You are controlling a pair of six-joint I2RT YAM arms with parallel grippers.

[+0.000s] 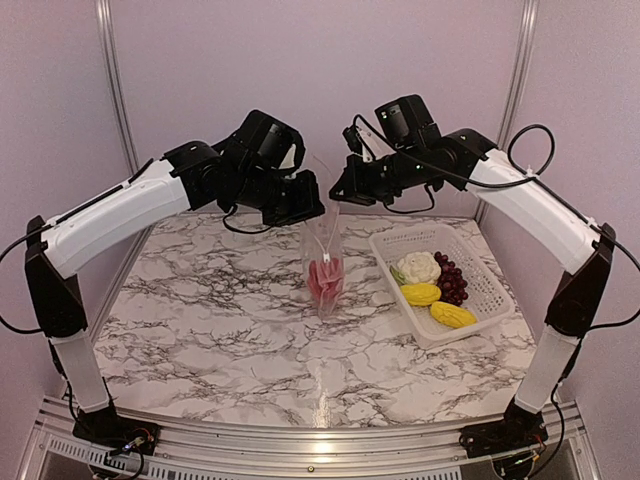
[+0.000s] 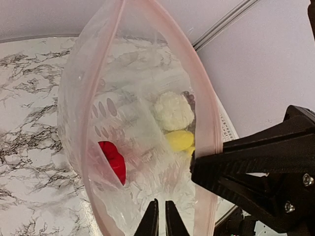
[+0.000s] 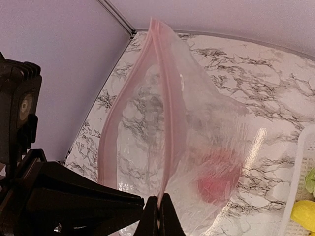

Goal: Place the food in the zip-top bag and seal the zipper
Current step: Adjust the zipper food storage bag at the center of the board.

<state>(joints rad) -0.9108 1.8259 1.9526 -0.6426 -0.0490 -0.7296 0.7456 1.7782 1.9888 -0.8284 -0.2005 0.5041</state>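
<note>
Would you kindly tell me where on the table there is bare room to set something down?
Widest bare marble lies left of the held-up bag, out to the table edge, and across the front strip below it. The right is crowded: the basket with cauliflower, grapes and two yellow pieces fills it, leaving only a narrow gap beside the bag.

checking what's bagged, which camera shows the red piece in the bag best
Left wrist: looking into the open zip-top bag, it shows the red piece sharp. Right wrist sees only a pink blur through plastic; top external shows it small.
</note>
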